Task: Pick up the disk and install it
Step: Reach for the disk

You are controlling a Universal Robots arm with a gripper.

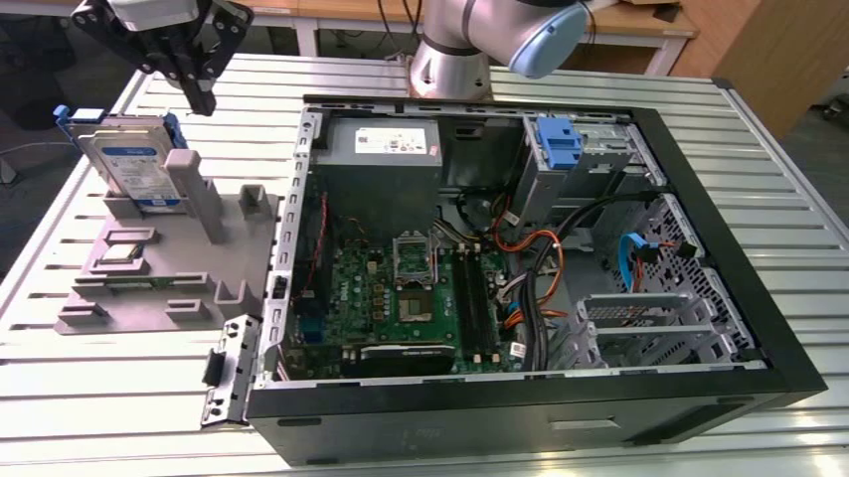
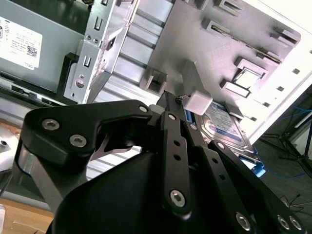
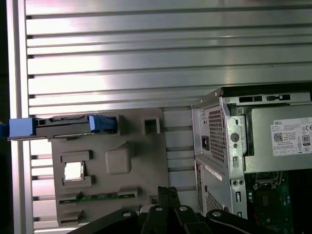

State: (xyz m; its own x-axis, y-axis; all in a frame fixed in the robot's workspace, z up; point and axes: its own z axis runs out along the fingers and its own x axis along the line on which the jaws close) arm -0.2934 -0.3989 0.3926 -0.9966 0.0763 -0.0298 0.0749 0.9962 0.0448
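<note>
Black-walled computer case (image 1: 531, 412) lies open, the grey holder (image 1: 146, 268) at its nine o'clock stands the disk (image 1: 133, 164) upright, and the gripper (image 1: 202, 102), pinched shut and empty at the disk's one o'clock, would need opening wide and squaring to its edges.

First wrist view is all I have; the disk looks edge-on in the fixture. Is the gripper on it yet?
Observer: No. In the exterior view the gripper hangs above the disk, apart from it and holding nothing.
Operator: How is the disk seated?
Observer: It stands on edge in a slot of the grey fixture, with its labelled face showing.
Operator: Anything in the drive bay?
Observer: Inside the case, a blue bracket sits in the cage, on the exterior view's right of the power supply.
</note>
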